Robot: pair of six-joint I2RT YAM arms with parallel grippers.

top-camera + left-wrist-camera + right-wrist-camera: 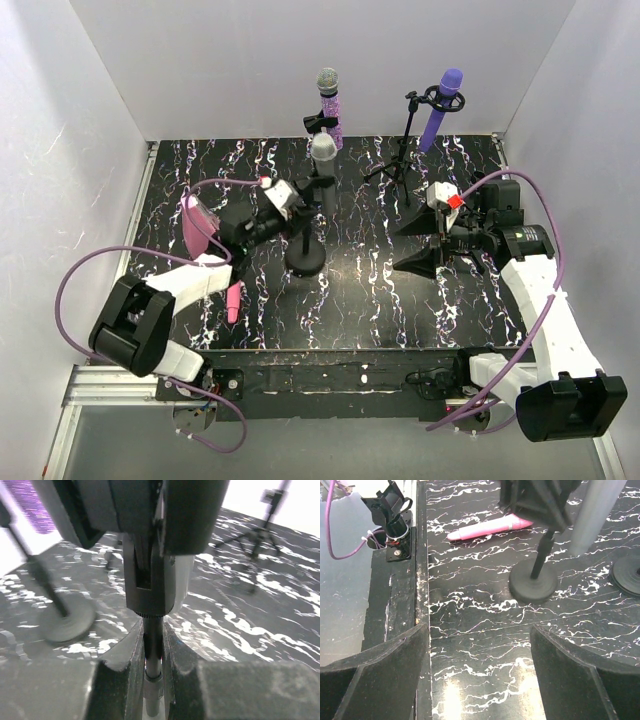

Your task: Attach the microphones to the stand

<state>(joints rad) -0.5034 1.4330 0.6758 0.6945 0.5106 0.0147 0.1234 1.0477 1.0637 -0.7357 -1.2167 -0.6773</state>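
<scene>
From above, your left arm stretched from its base at the near left corner across the table (380,300), forearm low, with the left gripper (298,205) up against the pole of the middle stand (305,258). The silver-grey microphone (323,150) sat in that stand's clip. Behind it, the glittery microphone (329,100) stood in its own clip, and the purple microphone (441,105) leaned in the tripod stand (398,160) at the back right. The pink microphone (233,300) lay flat on the table beside your left forearm. Your right arm was folded in from the near right corner, and the right gripper (398,248) pointed left, well apart from the middle stand. In the left wrist view, your fingers (120,680) were clamped on the thin pole (152,650) just under the clip. In the right wrist view, your right fingers (380,680) were spread wide with nothing but table between them. The middle stand's round base (534,586) and the pink microphone (490,528) lay ahead of them.
</scene>
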